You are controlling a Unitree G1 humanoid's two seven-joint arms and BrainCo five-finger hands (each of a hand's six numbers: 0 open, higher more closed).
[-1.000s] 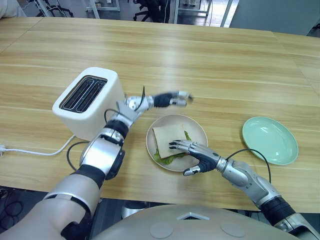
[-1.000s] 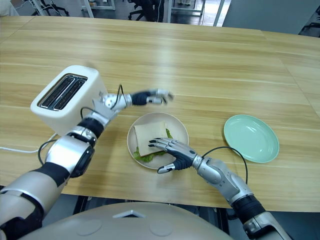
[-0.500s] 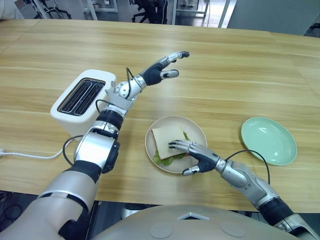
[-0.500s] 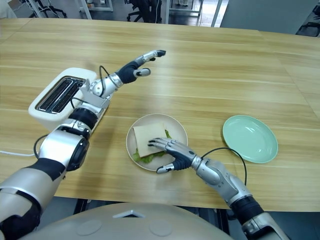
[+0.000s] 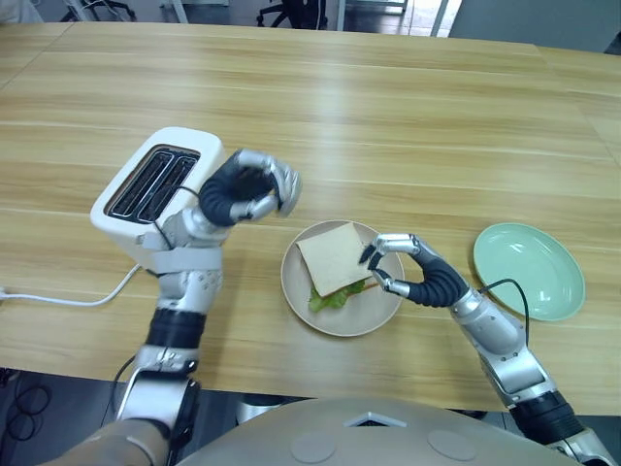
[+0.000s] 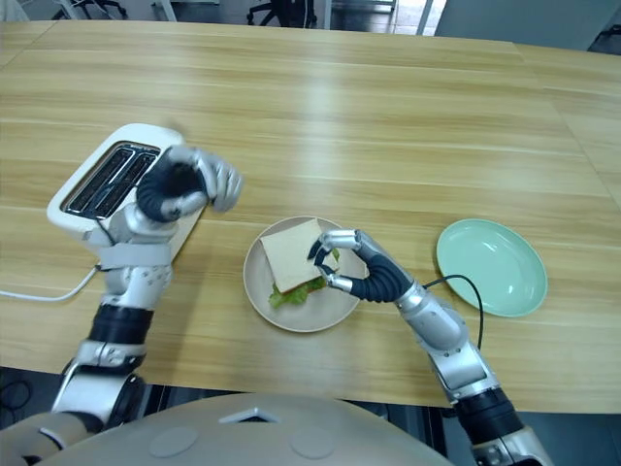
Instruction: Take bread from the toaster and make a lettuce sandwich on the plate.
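- Found the pale square slice of bread [image 5: 332,257] lying on top of the ruffled green lettuce leaves [image 5: 328,297], both on the round beige plate [image 5: 364,313], with leaf edge poking out at the near side.
- A second ago, logged the right hand [image 5: 412,274] spread flat on that slice, pressing. Now find it raised off at the plate's right edge, fingers curled in toward the thumb and gripping nothing. No fingertip brushes the slice's right corner.
- Saw slice and leaves turn counter-clockwise once the press came off. Same spot on the plate, allowing for some camera drift.
- Half a second ago, logged the left hand [image 5: 250,187] stretched out straight-fingered over the far table. Now find it pulled back and clenched into an empty fist, held up just beside the white two-slot toaster [image 5: 150,184].
- Checked the toaster slots: dark, nothing sticking up.
- Also noted the round mint-green plate [image 5: 529,270], bare, well apart to the right on the light wooden table [image 5: 388,116], and the white cord [image 5: 58,296] trailing off to the toaster's left.
- Judged the task at or very near its end — stack built, pressed, then let go by both hands.
- Cannot confirm a bottom slice under the leaves; hidden by the top one. Worth checking before calling it finished.
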